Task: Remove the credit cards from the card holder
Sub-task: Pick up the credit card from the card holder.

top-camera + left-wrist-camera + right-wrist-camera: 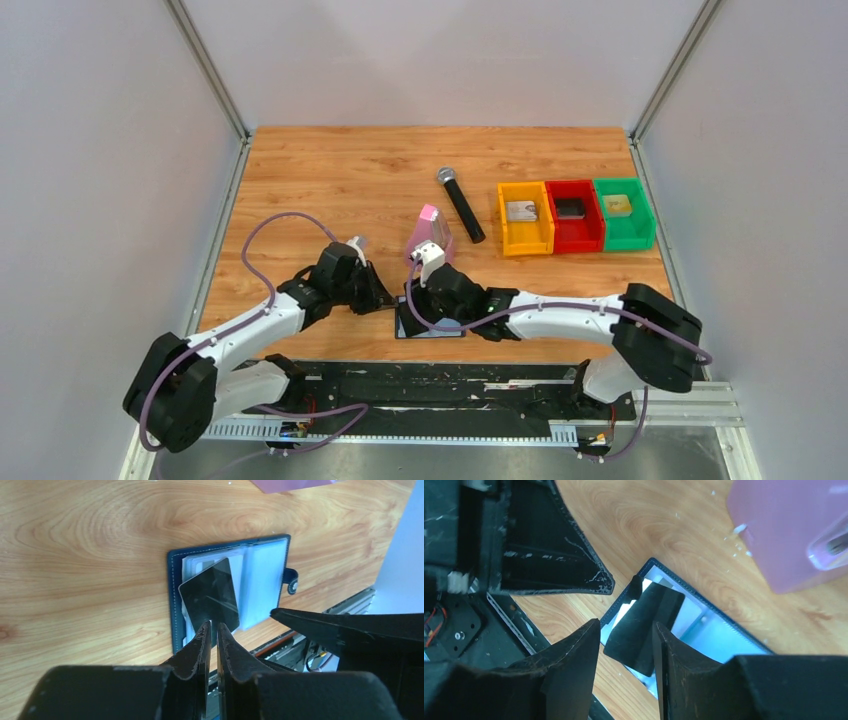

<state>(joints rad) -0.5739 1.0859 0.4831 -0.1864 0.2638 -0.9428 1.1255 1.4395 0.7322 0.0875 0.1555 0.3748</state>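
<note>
The navy card holder (174,595) lies open on the wood near the table's front edge, its pale blue slots up; it also shows in the top view (432,329) and in the right wrist view (719,637). My left gripper (213,625) is shut above the lower edge of a dark glossy credit card (210,595), which lies on the holder's left slots. My right gripper (626,626) is open and hovers just over the holder, with the dark card (644,625) showing between its fingers. A tan-gold card is in the green bin.
A pink metronome (430,232) stands just behind the holder, and a black microphone (460,203) lies beyond it. Orange (525,238), red (573,238) and green (623,236) bins sit at the back right. The black rail (450,385) runs along the front edge.
</note>
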